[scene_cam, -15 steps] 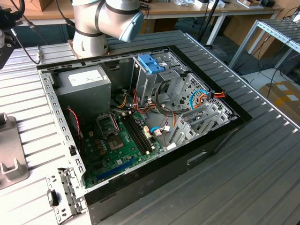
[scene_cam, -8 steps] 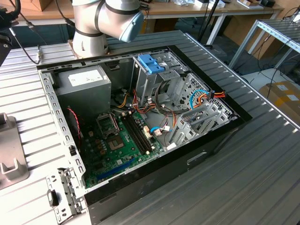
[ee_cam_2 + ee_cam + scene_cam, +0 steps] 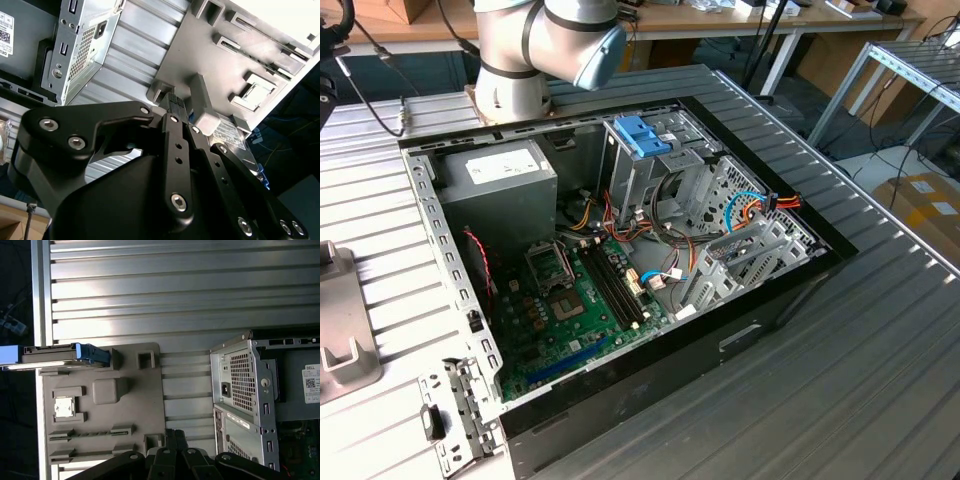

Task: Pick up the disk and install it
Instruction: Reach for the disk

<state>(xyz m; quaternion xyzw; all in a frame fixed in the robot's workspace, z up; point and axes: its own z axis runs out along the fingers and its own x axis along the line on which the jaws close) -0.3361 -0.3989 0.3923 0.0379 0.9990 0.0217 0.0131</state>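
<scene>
The disk [image 3: 65, 354] stands on its edge in a slot at one end of a grey fixture plate [image 3: 140, 400]; its dark body and blue side rail show. In the second wrist view the disk [image 3: 232, 134] shows its white label past a block of the plate. My gripper [image 3: 173, 434] hovers over the opposite end of the plate, well apart from the disk. Its black fingers [image 3: 172, 102] are shut together with nothing between them.
The open computer case [image 3: 770, 330] lies on the ribbed metal table [image 3: 880, 380], with a motherboard [image 3: 570, 300], a grey power supply [image 3: 500, 180] and a metal drive cage with a blue latch [image 3: 642, 135]. The fixture plate [image 3: 340, 330] sits at the exterior view's left.
</scene>
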